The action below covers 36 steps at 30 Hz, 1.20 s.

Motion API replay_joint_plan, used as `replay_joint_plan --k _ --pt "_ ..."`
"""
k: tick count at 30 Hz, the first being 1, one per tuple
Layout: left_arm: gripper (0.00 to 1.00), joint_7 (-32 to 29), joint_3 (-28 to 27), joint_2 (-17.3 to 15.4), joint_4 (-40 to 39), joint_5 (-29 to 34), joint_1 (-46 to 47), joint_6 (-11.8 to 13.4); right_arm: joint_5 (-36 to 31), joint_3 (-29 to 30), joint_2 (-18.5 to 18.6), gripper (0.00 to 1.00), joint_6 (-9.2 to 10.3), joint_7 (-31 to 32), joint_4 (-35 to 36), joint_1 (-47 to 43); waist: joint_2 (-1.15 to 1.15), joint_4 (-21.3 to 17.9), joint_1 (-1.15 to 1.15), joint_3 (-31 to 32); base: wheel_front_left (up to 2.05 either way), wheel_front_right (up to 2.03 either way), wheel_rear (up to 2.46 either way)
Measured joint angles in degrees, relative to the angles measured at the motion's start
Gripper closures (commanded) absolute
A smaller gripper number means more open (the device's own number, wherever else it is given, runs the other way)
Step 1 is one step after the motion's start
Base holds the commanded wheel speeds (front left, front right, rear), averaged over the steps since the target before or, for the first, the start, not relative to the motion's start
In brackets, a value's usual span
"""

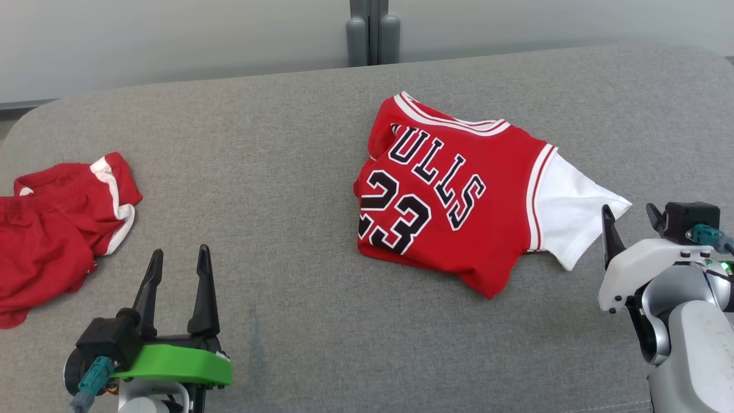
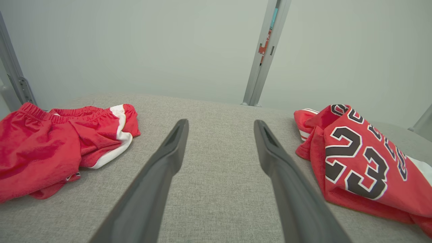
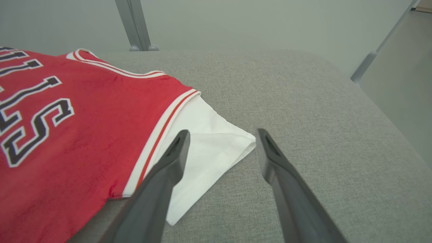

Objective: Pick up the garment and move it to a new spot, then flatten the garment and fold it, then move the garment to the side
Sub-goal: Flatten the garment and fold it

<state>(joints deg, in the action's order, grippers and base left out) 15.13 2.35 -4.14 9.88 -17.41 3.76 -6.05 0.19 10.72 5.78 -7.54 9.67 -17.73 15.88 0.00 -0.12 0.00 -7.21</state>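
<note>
From the head view, the red jersey with "BULLS" and "23" lies loosely folded on the grey fabric table, right of centre, its white sleeve sticking out toward the right claw. That claw sits just beside the sleeve's tip, fingers apart and empty. The left claw rests at the lower left, also spread wide and holding nothing. A crumpled pair of red shorts lies at the table's left edge, well apart from the jersey. A grey post stands behind the table's far edge.

In the left wrist view, the left claw points over bare fabric between the shorts on one side and the jersey on the other, touching neither.

In the right wrist view, the right claw stands open over the sleeve, whose corner shows between the two fingers. Bare table lies beyond.
</note>
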Motion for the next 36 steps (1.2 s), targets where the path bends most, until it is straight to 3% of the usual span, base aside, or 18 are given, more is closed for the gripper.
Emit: replay_joint_plan --k 7,15,29,36 --pt "0.0 0.0 0.23 -0.07 0.48 -0.04 -0.85 0.03 0.01 -0.96 -1.78 0.0 0.0 -11.62 7.84 -5.13 0.0 -0.61 0.0 1.72 0.0 0.0 0.0" --pt "0.0 0.0 0.23 -0.07 0.7 -0.11 -2.34 0.13 -0.07 -5.04 -2.76 0.0 0.0 -21.04 11.4 -9.85 0.0 -0.31 0.0 3.59 0.0 0.0 0.0" --pt "0.0 -0.86 0.81 -0.08 3.0 -0.75 -4.5 0.48 4.76 -7.24 -2.92 0.0 0.0 -21.09 11.07 -12.74 0.0 -0.92 0.0 5.11 0.0 0.0 0.0" --pt "0.0 -9.84 6.54 -0.08 11.26 -4.65 5.55 -1.01 7.04 -9.17 -2.92 0.0 0.0 -20.02 10.45 -11.64 0.0 -2.52 0.0 2.42 0.0 0.0 0.0"
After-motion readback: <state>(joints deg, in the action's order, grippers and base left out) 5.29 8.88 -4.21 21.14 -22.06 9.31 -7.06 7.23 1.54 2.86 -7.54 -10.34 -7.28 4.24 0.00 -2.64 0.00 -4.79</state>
